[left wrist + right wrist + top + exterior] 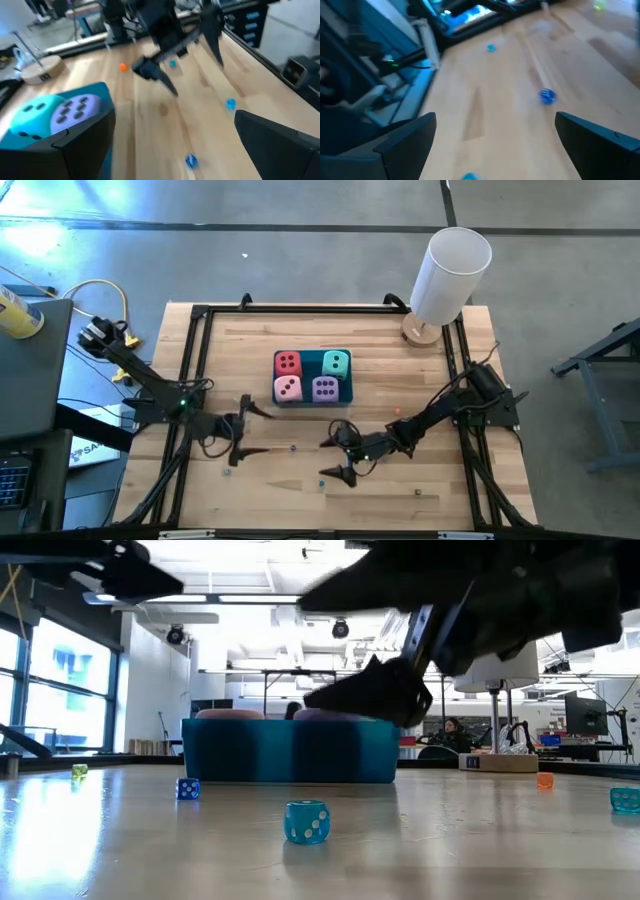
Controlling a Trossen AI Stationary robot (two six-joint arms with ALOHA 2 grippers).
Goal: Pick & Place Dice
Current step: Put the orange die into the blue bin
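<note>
Sitting in the blue tray (346, 396), four dice (312, 376), beyond both grippers' spread, empty jaws.

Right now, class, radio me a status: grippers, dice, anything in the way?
Left gripper and right gripper open, empty, over table. Four soft dotted dice sit in blue tray. Tiny dice scattered between.

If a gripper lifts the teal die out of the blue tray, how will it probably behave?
The teal die looks soft and rounded, so it probably squashes slightly and weighs little. It sits packed against the purple die and the blue tray wall, so fingers may find little room. Flat faces suggest little rolling.
</note>
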